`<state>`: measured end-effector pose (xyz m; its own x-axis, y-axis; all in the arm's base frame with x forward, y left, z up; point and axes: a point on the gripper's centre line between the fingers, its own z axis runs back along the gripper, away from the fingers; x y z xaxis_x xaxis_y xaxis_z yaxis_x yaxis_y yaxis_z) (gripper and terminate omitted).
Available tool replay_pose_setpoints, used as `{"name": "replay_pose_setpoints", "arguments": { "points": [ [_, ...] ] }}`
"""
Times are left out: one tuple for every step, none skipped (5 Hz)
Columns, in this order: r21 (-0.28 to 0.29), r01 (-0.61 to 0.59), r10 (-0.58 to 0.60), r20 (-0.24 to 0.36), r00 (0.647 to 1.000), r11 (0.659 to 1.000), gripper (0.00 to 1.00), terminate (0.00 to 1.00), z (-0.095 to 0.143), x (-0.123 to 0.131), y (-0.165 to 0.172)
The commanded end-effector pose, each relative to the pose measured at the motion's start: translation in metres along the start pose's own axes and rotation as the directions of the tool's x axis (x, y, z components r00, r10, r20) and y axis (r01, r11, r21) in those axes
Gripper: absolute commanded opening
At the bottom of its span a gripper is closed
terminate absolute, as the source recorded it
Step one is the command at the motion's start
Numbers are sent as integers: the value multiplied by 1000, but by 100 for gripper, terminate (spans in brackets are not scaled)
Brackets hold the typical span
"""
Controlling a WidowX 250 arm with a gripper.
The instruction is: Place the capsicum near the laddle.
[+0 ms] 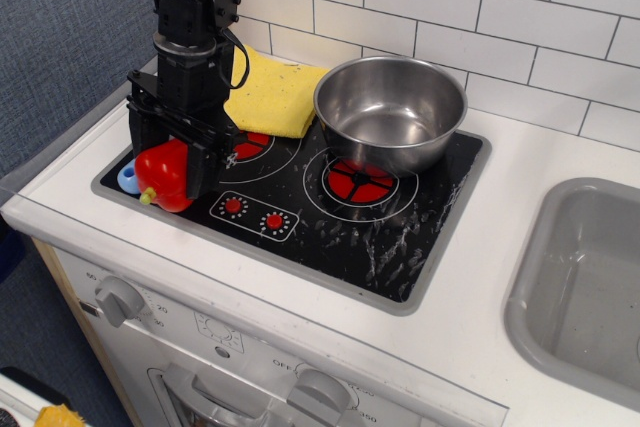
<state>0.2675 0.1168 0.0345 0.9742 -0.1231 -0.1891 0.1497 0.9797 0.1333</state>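
The red capsicum (163, 173) sits low at the front left corner of the black stovetop (330, 237), its yellow-green stem pointing left. My gripper (168, 159) comes straight down from above and is shut on the capsicum, with black fingers (204, 161) on either side of it. The laddle is mostly hidden behind the capsicum and gripper. Only a bit of its light-blue handle (126, 179) shows, right beside the capsicum's left side. Its grey bowl is hidden.
A large steel pot (392, 107) stands on the back right burner. A yellow cloth (278, 93) lies at the back behind the arm. Two red knobs (252, 212) lie right of the capsicum. A grey sink (585, 287) is at far right, with a tiled wall behind.
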Motion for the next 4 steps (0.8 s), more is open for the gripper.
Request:
{"name": "replay_pose_setpoints", "arguments": {
  "points": [
    [-6,34,-34,75,997,999,100,0,22,3,8],
    [-25,53,-50,102,994,998,100,0,32,0,5],
    [-126,81,-51,223,973,989,100,0,52,-11,15],
    [-139,74,-41,228,973,988,100,0,52,-12,20]
  ]
}}
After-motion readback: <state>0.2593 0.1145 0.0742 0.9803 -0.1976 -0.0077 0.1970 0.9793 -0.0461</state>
